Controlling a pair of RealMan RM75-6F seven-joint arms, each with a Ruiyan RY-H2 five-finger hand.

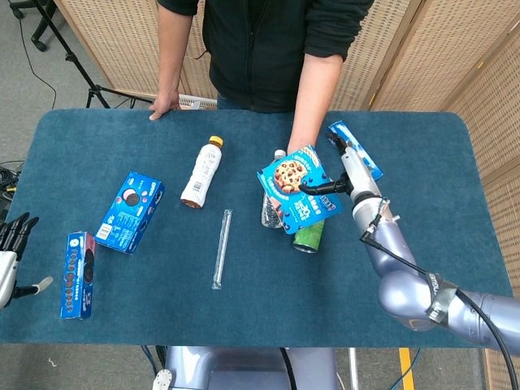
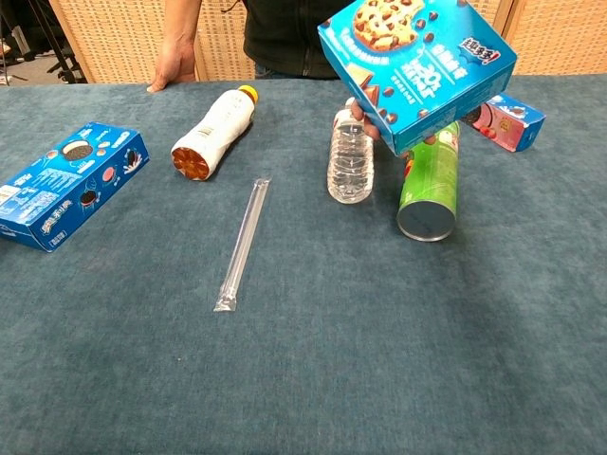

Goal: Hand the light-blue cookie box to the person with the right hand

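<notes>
The light-blue cookie box (image 1: 299, 189) hangs tilted above the table's middle, its chocolate-chip picture facing up. My right hand (image 1: 331, 185) grips its right edge, dark fingers lying on the box face. In the chest view the cookie box (image 2: 417, 62) fills the top right, and my right hand is hidden behind it. The person's hand (image 2: 362, 116) touches the box's lower left edge, the forearm (image 1: 313, 106) reaching down from the far side. My left hand (image 1: 11, 253) stays at the table's left edge, fingers apart and holding nothing.
Under the box lie a green can (image 2: 430, 185) and a clear water bottle (image 2: 351, 156). A pink-and-blue box (image 2: 507, 120) sits behind them. A white bottle (image 1: 201, 172), a wrapped straw (image 1: 221, 248) and two blue cookie boxes (image 1: 130, 211) (image 1: 78, 275) lie further left.
</notes>
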